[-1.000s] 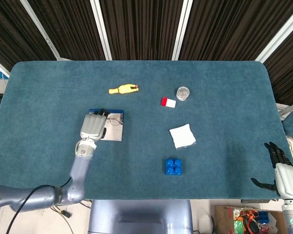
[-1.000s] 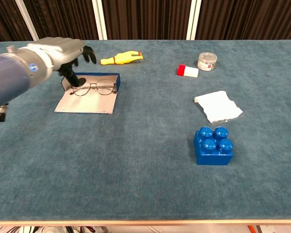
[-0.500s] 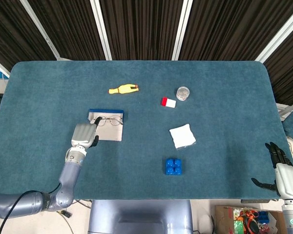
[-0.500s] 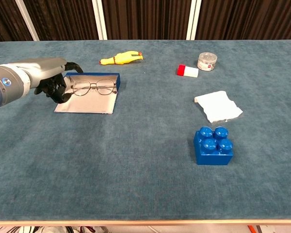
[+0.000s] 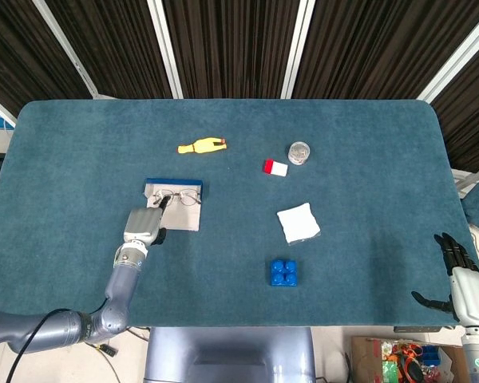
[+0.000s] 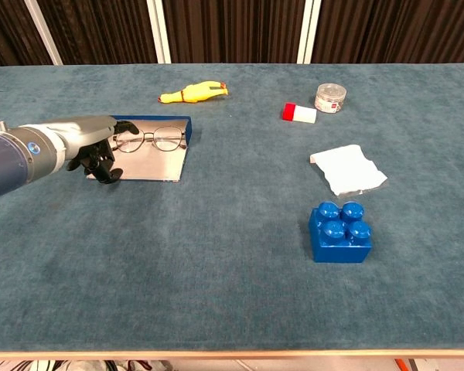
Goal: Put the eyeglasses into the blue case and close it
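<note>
— Left hand (image 6: 89, 144) first: where is it, and is it holding anything?

— It is down on the worktop at the near left corner of the blue case (image 6: 143, 151), fingers curled under, nothing in them. The right hand (image 5: 465, 281) hangs off the worktop's right edge, fingers spread, empty.

— Count the things.

— One pair of eyeglasses (image 6: 149, 139), lying inside the open case. One yellow rubber chicken (image 6: 192, 93), one red-and-white block (image 6: 299, 114), one clear round jar (image 6: 330, 98), one white cloth (image 6: 349, 169), one blue brick (image 6: 339, 232).

— What changed?

— A second ago the left hand was over the case's far left end, by the glasses; now it sits nearer the robot. The glasses have not moved; the lid is still open.

— Surroundings?

— Teal carpeted worktop (image 5: 367, 128), dark slatted panels with white bars behind.
</note>
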